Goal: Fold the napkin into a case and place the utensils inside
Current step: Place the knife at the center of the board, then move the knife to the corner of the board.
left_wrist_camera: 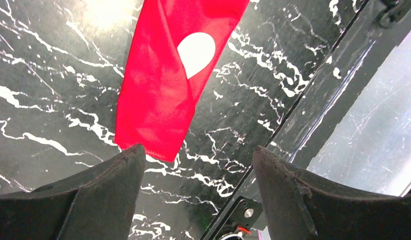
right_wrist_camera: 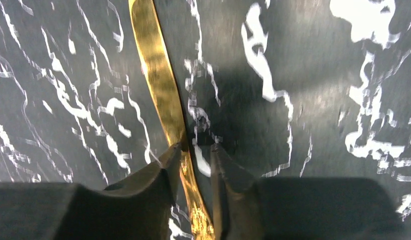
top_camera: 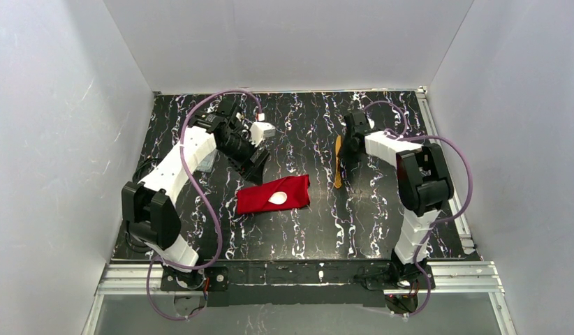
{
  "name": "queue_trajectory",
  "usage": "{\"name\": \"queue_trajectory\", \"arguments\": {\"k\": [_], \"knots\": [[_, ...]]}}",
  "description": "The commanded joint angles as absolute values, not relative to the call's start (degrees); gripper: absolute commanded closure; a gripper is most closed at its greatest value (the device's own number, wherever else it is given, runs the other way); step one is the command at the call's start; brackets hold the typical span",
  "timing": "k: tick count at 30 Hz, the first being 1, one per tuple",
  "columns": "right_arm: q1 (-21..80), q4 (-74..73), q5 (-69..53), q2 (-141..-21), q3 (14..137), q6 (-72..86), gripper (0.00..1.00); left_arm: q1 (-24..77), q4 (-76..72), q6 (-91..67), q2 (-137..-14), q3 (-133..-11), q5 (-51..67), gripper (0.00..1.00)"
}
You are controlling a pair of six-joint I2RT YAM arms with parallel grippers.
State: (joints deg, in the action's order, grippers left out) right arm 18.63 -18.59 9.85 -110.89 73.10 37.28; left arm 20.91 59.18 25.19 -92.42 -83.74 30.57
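The left gripper [left_wrist_camera: 198, 149] hangs open by the folded red napkin [top_camera: 256, 199], which sits mid-table [top_camera: 340, 223] with the white spoon [top_camera: 278, 198] showing; the right gripper [right_wrist_camera: 194, 150] straddles the gold utensil [right_wrist_camera: 163, 85] closely; clamped or not, I cannot tell.

Overhead view: a black tabletop with white marble-like veins [top_camera: 319, 230] fills the centre of the frame. Plain white panels enclose it: a left wall [top_camera: 54, 105], a back wall [top_camera: 291, 42] at the top and a right wall [top_camera: 521, 105]. A silver metal rail [top_camera: 473, 279] runs along the bottom edge, and a second silver rail [top_camera: 425, 112] runs up the right side. The light is soft and even. A pale glare [left_wrist_camera: 106, 10] sits at the upper left of the left wrist view.
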Motion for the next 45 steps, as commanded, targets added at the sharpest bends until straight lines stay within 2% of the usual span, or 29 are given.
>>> {"name": "queue_trajectory", "arguments": {"k": [1, 5, 8, 11, 16, 23, 27, 28, 30, 32, 34, 37, 40, 45], "knots": [[20.8, -18.7, 7.1, -105.5, 66.8, 36.3, 0.56, 21.1, 57.6, 20.7, -92.2, -86.5, 34.4, 0.23], [23.3, -18.6, 7.4, -104.2, 64.3, 35.4, 0.5, 21.1, 59.0, 20.0, -93.3, -89.5, 34.0, 0.23], [24.8, -19.6, 8.2, -105.0, 63.9, 34.9, 0.52, 21.1, 60.4, 20.1, -93.8, -91.2, 32.7, 0.23], [25.5, -19.8, 8.2, -105.3, 62.9, 34.9, 0.67, 21.1, 61.3, 20.2, -94.0, -91.5, 31.4, 0.23], [26.3, -18.9, 8.3, -105.1, 60.1, 36.1, 0.99, 21.1, 61.6, 21.1, -92.8, -88.8, 32.5, 0.23], [27.2, -14.4, 4.8, -97.3, 52.4, 40.5, 0.99, 22.4, 60.7, 25.2, -90.5, -84.2, 35.7, 0.23], [27.3, -14.7, 5.4, -95.2, 54.0, 39.8, 0.99, 23.5, 57.9, 23.8, -90.4, -84.1, 35.8, 0.23], [27.3, -15.8, 7.2, -95.6, 55.9, 38.7, 0.95, 23.5, 55.5, 22.4, -90.5, -84.3, 35.9, 0.23], [27.3, -19.7, 9.8, -97.6, 61.9, 36.1, 0.74, 23.5, 52.0, 20.2, -90.6, -84.5, 37.1, 0.23], [27.1, -22.0, 11.3, -99.8, 66.8, 34.2, 0.59, 23.9, 49.3, 19.6, -91.5, -85.5, 37.5, 0.23], [26.2, -22.7, 11.2, -102.0, 70.1, 33.4, 0.51, 24.5, 48.2, 20.6, -93.9, -88.0, 36.0, 0.24], [24.3, -24.4, 10.7, -104.8, 73.9, 33.2, 0.48, 25.3, 48.3, 22.3, -99.7, -93.1, 33.2, 0.25], [21.8, -20.5, 6.6, -104.5, 72.3, 35.8, 0.48, 27.0, 47.2, 23.3, -105.1, -97.2, 30.3, 0.26], [18.8, -17.7, -1.4, -104.1, 69.0, 37.6, 0.48, 30.4, 47.0, 15.2, -115.4, -106.1, 29.2, 0.28]]}}
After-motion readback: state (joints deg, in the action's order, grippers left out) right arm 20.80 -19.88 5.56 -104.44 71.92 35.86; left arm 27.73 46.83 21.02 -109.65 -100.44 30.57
